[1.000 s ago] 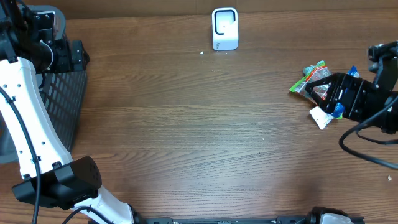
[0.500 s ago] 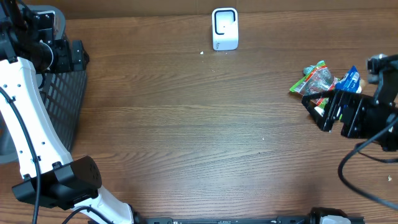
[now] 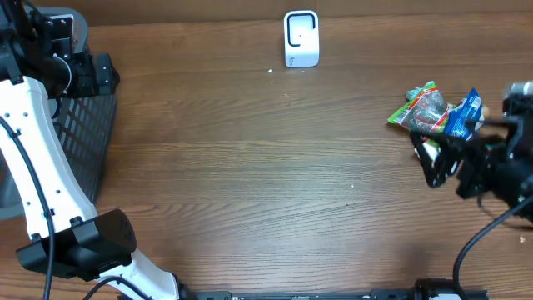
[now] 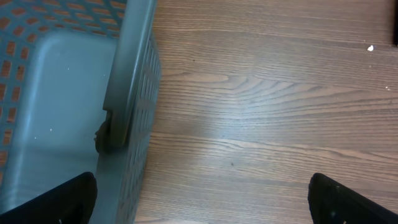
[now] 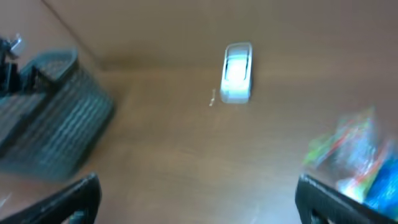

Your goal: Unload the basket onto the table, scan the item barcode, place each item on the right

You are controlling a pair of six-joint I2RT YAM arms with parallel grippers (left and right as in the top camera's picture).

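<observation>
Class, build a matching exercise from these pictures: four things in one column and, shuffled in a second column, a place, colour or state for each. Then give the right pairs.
Column one
1. barcode scanner
2. mesh basket
3. snack packets
4. right gripper

Column two
A. at the far left, dark grey
B. jaws wide open
C. at the back, in the middle, white
D. on the right, green and blue wrappers

Pairs: 1-C, 2-A, 3-D, 4-B

right tool (image 3: 426, 158): drawn back rightward | snack packets (image 3: 430, 108): uncovered, not shifted
</observation>
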